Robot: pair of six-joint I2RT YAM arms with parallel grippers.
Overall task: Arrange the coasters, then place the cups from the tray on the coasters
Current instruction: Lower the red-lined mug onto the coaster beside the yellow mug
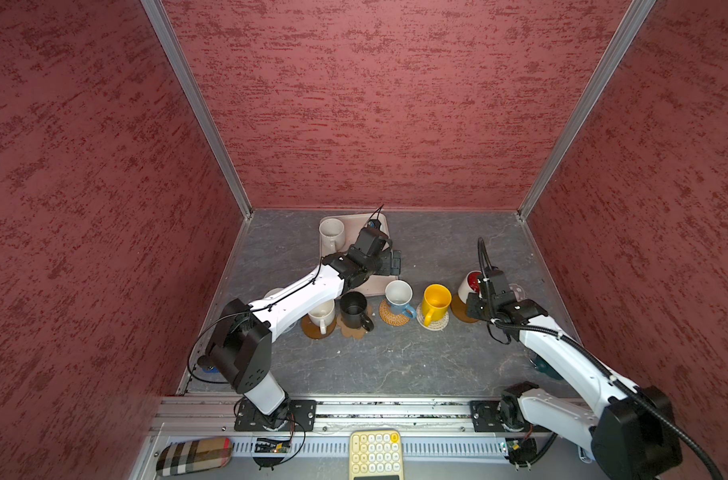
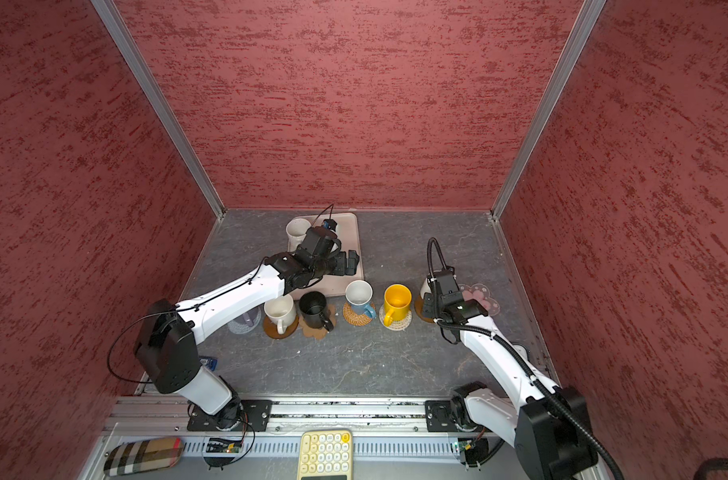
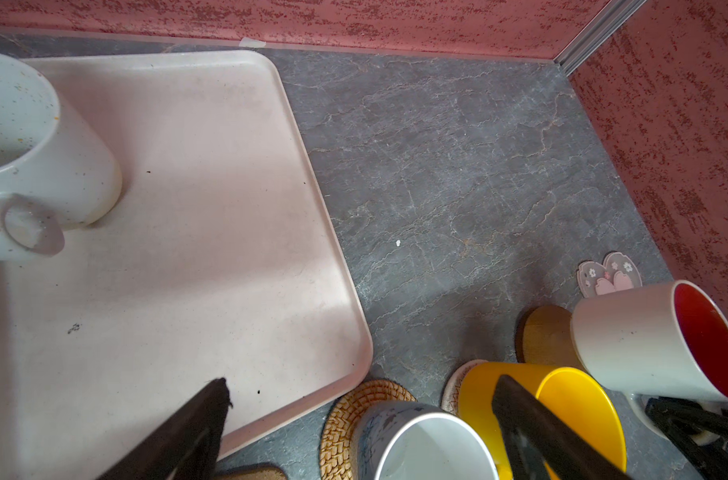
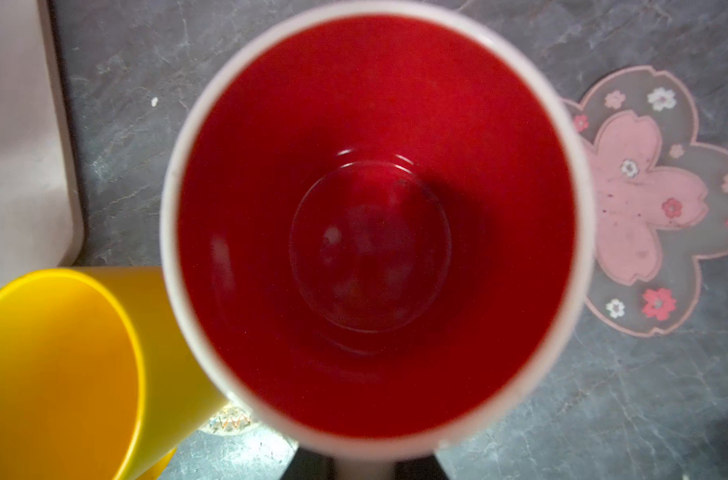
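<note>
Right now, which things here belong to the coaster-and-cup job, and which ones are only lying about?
Job: tray, speckled mug on it, red-lined mug, yellow mug, blue mug, black mug, white mug, flower coaster, rattan coaster, amber coaster.
Lying about: calculator, plaid pouch.

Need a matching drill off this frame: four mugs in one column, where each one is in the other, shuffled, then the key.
Mugs:
1. yellow mug
2. light blue mug
3. speckled pale mug
4. red-inside mug

Places:
A. on the tray
B. on the tan rattan coaster
C. on the whitish woven coaster
D. held by its handle in the right gripper

Pairs: 1-C, 2-B, 3-A, 4-D
</note>
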